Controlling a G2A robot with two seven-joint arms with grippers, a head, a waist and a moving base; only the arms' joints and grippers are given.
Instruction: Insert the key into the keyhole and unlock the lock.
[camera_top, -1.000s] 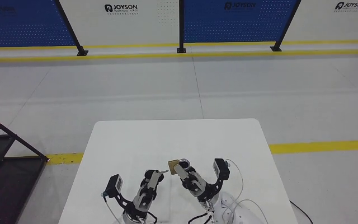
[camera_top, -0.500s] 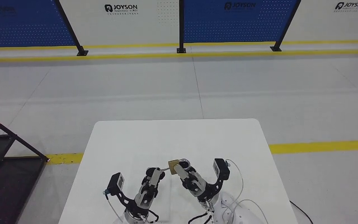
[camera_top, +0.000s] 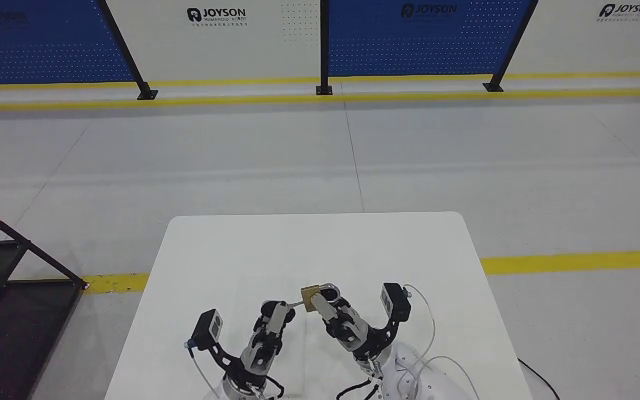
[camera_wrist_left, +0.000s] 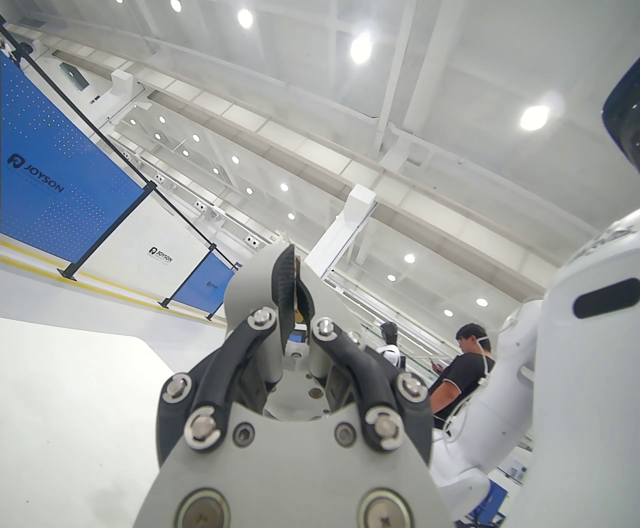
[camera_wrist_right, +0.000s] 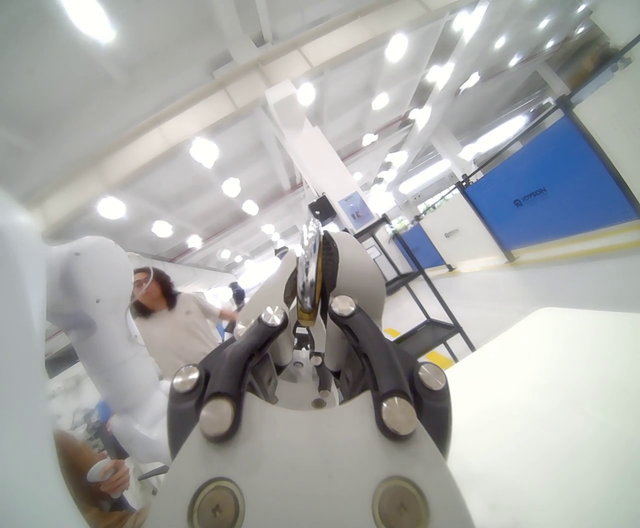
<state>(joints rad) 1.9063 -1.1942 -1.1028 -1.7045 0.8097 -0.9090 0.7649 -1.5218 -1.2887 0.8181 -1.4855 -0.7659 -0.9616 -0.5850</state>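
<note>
A small brass padlock (camera_top: 312, 293) is held above the white table (camera_top: 300, 240) by my right gripper (camera_top: 322, 303), which is shut on it. In the right wrist view its silver shackle (camera_wrist_right: 307, 255) and brass body (camera_wrist_right: 305, 314) sit between the fingers. My left gripper (camera_top: 285, 311) is just to the lock's left, shut on a thin key (camera_top: 298, 303) that points at the lock's side and reaches it. A thin edge of the key (camera_wrist_left: 298, 292) shows between the left fingers (camera_wrist_left: 250, 295). Whether the key tip is inside the keyhole cannot be told.
Both grippers are raised over the near middle of the table, close to the robot. A black rack (camera_top: 25, 300) stands beside the table's left side. Blue and white barrier panels (camera_top: 320, 40) line the far floor.
The left gripper with the key shifted a little toward the padlock, closing the gap, then held still. The right gripper and lock stayed put.
</note>
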